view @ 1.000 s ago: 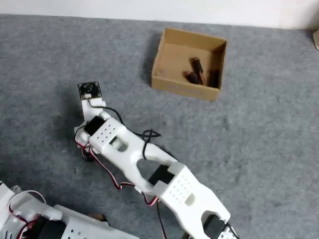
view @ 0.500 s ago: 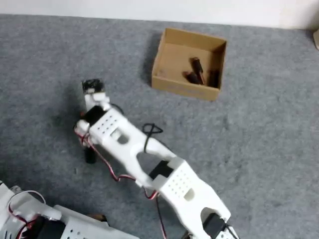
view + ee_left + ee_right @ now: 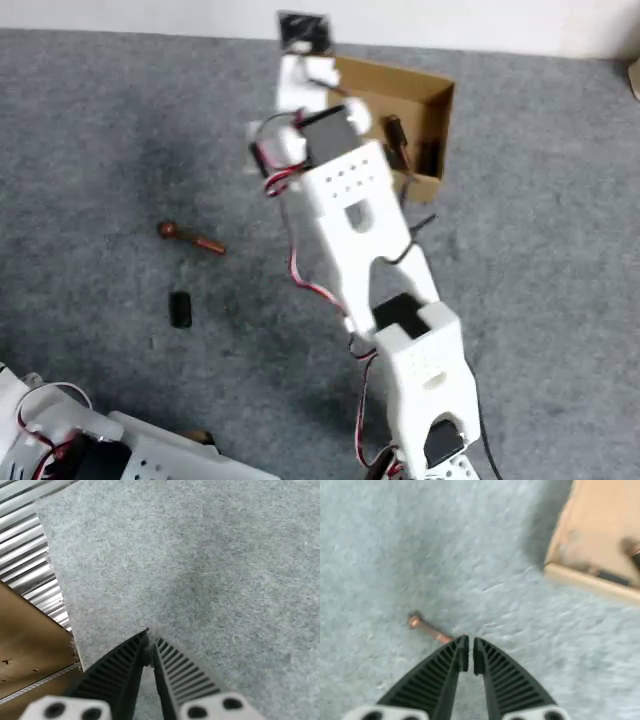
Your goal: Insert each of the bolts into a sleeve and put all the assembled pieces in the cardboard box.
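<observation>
A copper bolt lies on the grey carpet at the left, and a short black sleeve lies apart from it, nearer the front. The cardboard box stands at the back with dark pieces inside, and my right arm partly covers it. In the right wrist view my right gripper is shut and empty, raised above the carpet, with the bolt just beyond its tips and the box off to one side. My left gripper is shut and empty over bare carpet.
The left arm's base sits at the front left corner. In the left wrist view the carpet's edge borders a ribbed metal strip and some brown cardboard.
My right arm has risen and swung from the left side of the carpet toward the box. The bolt and the sleeve, which it was covering, now lie in the open.
</observation>
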Available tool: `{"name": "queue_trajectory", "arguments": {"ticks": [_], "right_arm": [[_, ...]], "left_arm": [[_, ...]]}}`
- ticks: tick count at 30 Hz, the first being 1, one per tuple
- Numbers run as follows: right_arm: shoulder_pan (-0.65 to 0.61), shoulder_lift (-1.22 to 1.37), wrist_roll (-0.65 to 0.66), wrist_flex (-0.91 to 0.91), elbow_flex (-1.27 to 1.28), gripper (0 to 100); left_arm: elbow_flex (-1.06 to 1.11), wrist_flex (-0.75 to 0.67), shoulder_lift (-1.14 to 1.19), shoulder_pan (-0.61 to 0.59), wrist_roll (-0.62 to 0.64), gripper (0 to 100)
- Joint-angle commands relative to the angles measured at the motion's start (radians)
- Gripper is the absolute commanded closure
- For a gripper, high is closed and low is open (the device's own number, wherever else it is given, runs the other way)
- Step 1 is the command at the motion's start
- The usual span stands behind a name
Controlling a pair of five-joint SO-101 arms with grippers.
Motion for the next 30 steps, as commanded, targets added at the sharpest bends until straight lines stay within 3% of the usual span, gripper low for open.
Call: {"name": "queue_trajectory", "arguments": {"ticks": [1, 5, 11, 19, 23, 27, 30], "right_arm": [[0.048, -0.05, 0.057, 0.038, -0.053, 99.3], [-0.01, -0.047, 0.02, 0.018, 0.127, 99.2], [-0.236, -0.047, -0.064, -0.14, 0.36, 97.8], [-0.486, -0.047, -0.163, -0.255, 0.423, 76.6], [-0.521, -0.044, -0.189, -0.265, 0.427, 76.6], [-0.515, 0.016, -0.347, -0.257, 0.427, 76.6], [-0.519, 0.114, -0.393, -0.263, 0.426, 76.6]], "left_arm": [[0.002, -0.003, -0.002, -0.016, -0.002, 99], [0.007, -0.003, -0.002, -0.016, -0.002, 99], [0.007, -0.003, -0.002, -0.016, -0.002, 99], [0.007, -0.003, -0.002, -0.016, -0.002, 99], [0.007, -0.005, -0.002, -0.016, -0.002, 99], [0.007, -0.005, -0.002, -0.016, -0.002, 99], [0.005, -0.005, -0.002, -0.016, -0.002, 99]]}}
